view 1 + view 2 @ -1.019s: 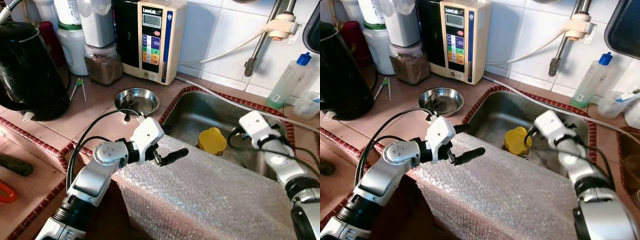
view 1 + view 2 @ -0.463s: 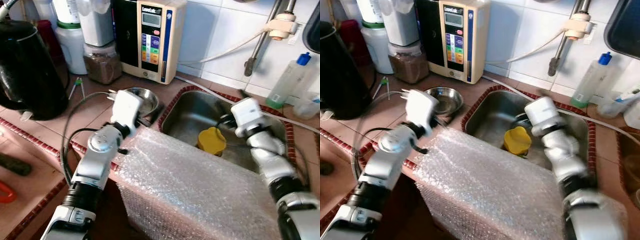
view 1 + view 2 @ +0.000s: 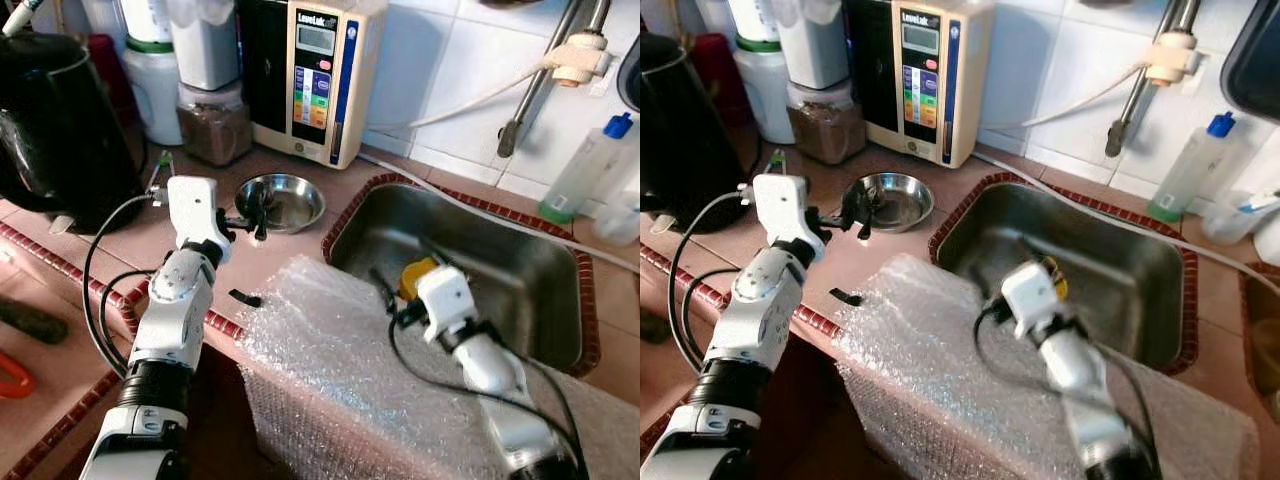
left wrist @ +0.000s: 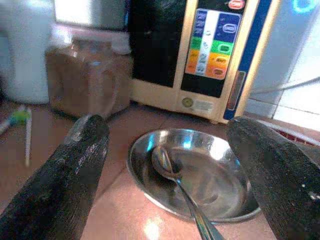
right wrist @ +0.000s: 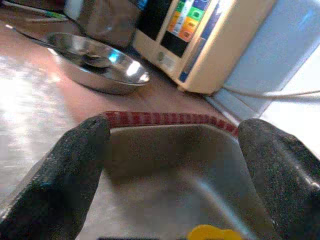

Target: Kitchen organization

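Note:
A small steel bowl [image 3: 288, 198] with a spoon [image 4: 172, 172] in it sits on the tiled counter left of the sink [image 3: 520, 270]. My left gripper [image 3: 252, 212] is open just short of the bowl's near-left rim, its fingers [image 4: 85, 165] spread to either side with nothing between them. My right gripper [image 3: 385, 295] is open over the sink's front-left corner, at the edge of a bubble wrap sheet [image 3: 340, 370] draped over the counter front. A yellow object [image 3: 418, 270] lies in the sink, partly hidden behind my right wrist.
A black kettle [image 3: 60, 120] stands at the far left. A jar of brown powder [image 3: 215, 125] and a beige water machine [image 3: 315, 75] line the back wall. A faucet pipe [image 3: 540, 80] and plastic bottle [image 3: 585, 165] stand behind the sink. A small black piece [image 3: 245, 298] lies on the counter.
My left gripper swung from over the bubble wrap leftward to the steel bowl. My right arm crossed from the sink's right side to its front-left corner.

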Robot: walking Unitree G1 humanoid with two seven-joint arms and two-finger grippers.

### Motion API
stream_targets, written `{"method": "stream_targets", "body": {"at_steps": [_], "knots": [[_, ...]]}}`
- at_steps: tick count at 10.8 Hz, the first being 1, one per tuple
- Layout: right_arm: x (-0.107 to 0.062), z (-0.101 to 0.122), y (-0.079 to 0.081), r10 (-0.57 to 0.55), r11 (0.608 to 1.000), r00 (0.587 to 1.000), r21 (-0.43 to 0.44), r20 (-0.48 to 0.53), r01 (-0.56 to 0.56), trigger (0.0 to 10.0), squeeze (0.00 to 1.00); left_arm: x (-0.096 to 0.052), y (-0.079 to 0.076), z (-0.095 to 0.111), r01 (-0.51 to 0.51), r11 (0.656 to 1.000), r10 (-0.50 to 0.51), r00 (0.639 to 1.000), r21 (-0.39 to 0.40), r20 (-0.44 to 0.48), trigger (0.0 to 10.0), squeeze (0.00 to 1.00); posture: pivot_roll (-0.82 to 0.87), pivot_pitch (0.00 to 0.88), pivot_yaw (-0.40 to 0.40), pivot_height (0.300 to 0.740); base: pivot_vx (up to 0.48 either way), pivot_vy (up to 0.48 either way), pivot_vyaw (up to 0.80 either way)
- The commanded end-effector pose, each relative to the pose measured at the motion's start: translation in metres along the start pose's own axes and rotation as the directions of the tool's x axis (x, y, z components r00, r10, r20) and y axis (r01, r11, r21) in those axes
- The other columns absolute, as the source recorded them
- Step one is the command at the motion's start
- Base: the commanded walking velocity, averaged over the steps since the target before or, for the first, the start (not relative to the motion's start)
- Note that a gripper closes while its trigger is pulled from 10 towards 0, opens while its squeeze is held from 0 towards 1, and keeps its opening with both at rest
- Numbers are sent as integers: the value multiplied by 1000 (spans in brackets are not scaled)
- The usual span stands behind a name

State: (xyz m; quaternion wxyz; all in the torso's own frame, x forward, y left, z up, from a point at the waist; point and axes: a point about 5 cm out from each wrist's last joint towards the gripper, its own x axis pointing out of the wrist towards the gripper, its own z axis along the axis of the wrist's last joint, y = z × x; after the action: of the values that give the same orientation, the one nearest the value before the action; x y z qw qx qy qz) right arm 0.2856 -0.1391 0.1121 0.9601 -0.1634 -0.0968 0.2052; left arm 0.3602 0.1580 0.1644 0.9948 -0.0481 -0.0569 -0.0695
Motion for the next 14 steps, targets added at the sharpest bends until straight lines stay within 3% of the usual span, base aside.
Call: {"method": "stream_targets", "body": {"at_steps": [1, 2, 6, 7, 8, 11, 12, 13, 14], "knots": [[0, 6, -1, 4, 1000, 1000, 10, 3, -4, 10000, 1000, -2, 1, -9, -20, 999, 19, 999, -33, -45, 10000, 1000, 136, 0, -75, 740, 0, 0, 0], [-3, 16, 7, 57, 997, 998, 46, 6, -57, 10000, 1000, -5, -6, -21, 6, 994, -17, 995, -107, -101, 10000, 1000, 122, 0, -74, 740, 0, 0, 0], [-4, 29, 16, 133, 988, 991, 76, -2, -132, 10000, 1000, -14, -11, -40, 69, 989, -90, 983, -128, -162, 10000, 1000, 125, 0, -79, 740, 0, 0, 0], [-7, 30, 25, 214, 972, 977, 103, -20, -211, 10000, 1000, -15, -11, -41, 66, 986, -90, 982, -151, -164, 10000, 937, 127, 0, -80, 740, 0, 0, 0], [-14, 28, 37, 331, 939, 943, 119, -44, -324, 10000, 1000, -15, -12, -41, 72, 983, -101, 981, -170, -168, 10000, 0, 127, 0, -80, 740, 0, 0, 0], [-16, 26, 35, 317, 940, 946, 153, -61, -305, 10000, 1000, -13, -19, -40, 104, 975, -137, 977, -195, -163, 10000, 0, 121, 0, -82, 740, 0, 0, 0], [-16, 26, 35, 324, 937, 944, 164, -70, -309, 10000, 145, -11, -22, -40, 113, 971, -148, 976, -210, -161, 10000, 0, 122, 0, -82, 740, 0, 0, 0], [-16, 26, 34, 325, 937, 942, 163, -82, -309, 10000, 0, -8, -27, -40, 135, 967, -171, 972, -214, -159, 7451, 0, 116, 0, -79, 740, 0, 0, 0], [-17, 26, 33, 317, 940, 945, 161, -85, -300, 10000, 0, -6, -29, -40, 142, 966, -178, 972, -216, -157, 2275, 0, 116, 0, -79, 740, 0, 0, 0]]}}
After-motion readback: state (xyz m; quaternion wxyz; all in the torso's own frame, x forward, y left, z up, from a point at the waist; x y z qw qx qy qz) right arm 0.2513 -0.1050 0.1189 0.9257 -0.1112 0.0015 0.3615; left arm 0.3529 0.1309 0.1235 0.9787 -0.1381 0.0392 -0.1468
